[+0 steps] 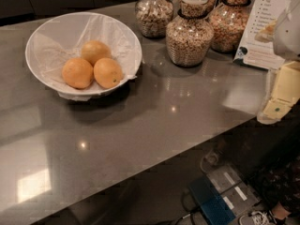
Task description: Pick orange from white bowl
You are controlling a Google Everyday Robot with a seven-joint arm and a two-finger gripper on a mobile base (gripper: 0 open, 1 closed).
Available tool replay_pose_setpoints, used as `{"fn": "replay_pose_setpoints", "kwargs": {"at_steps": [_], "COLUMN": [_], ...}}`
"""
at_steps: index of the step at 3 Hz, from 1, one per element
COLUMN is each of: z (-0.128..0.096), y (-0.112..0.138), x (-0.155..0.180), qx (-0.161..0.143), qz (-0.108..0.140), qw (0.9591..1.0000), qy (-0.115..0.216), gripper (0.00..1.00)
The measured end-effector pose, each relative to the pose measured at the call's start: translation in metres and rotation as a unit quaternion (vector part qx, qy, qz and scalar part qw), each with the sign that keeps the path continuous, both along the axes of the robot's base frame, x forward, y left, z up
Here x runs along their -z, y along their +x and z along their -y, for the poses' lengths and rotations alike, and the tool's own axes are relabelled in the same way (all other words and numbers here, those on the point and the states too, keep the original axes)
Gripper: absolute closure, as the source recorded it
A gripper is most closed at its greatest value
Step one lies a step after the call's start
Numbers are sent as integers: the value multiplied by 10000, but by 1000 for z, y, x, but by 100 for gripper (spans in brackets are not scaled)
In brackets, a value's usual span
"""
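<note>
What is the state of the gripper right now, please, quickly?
Pale yellow gripper: at the right edge of the view, apart from the wide white paper-lined bowl holding three round orange fruits; it is fully open.

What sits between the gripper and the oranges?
Camera view: gripper at right, then bare counter and the white bowl's rim before the oranges; cereal jars stand farther back.

Gripper [281,96] far rt: pale-yellow; arm [289,32] white

Gripper [277,108] at the right edge of view.
Its pale yellow body points downward, directly beneath the rounded white wrist housing [288,29], partly cut off by the frame edge.
</note>
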State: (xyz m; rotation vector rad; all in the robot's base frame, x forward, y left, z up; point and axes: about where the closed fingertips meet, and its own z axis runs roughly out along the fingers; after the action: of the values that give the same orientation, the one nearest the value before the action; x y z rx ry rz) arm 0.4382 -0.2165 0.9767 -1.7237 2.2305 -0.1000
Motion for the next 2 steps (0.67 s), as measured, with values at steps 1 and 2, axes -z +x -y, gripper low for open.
{"fn": "replay_pose_setpoints", "kwargs": {"at_steps": [1,2], "z": [0,-2], "y": [0,2], "x": [0,1], "qx": [0,75], "qz": [0,113], "qw": [10000,9999], "qy": [0,10], "gripper": [0,0]}}
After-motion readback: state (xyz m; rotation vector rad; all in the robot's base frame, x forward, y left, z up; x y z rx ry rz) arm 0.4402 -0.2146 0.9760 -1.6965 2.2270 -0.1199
